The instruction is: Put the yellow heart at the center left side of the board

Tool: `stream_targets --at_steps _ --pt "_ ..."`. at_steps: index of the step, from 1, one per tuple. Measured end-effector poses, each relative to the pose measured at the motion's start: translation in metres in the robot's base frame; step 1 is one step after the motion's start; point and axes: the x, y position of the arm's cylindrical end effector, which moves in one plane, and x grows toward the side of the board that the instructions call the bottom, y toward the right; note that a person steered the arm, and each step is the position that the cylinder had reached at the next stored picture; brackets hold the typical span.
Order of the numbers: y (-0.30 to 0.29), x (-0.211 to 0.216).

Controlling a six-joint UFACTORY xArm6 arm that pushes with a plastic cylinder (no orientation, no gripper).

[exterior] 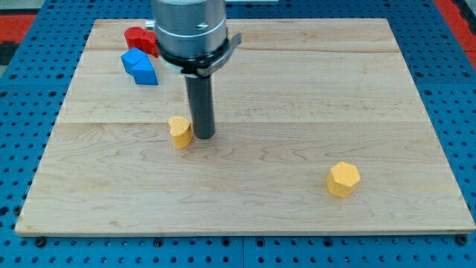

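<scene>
1. Standing upright on the board (297,89), my tip (204,137) touches or almost touches the right side of the yellow heart (179,132); as a plain rod, it has nothing to open or close and it holds nothing.
2. That yellow heart lies left of the board's middle, about halfway between the far edge and the near edge, well apart from the left edge.
3. One blue block (140,67) lies in the far left part of the board, and a red block (141,39) is just behind it, partly hidden by the arm's body; their shapes I cannot tell exactly.
4. One yellow hexagon block (343,179) lies alone in the near right part, well apart from my tip.
</scene>
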Motion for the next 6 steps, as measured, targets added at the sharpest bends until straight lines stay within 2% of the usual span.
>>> stream_targets --at_steps 1,2,3,5,6 --pt "-0.074 -0.012" --pt "-0.069 0.001" --pt "-0.088 0.022" --pt "-0.16 -0.045" --pt "-0.162 -0.028"
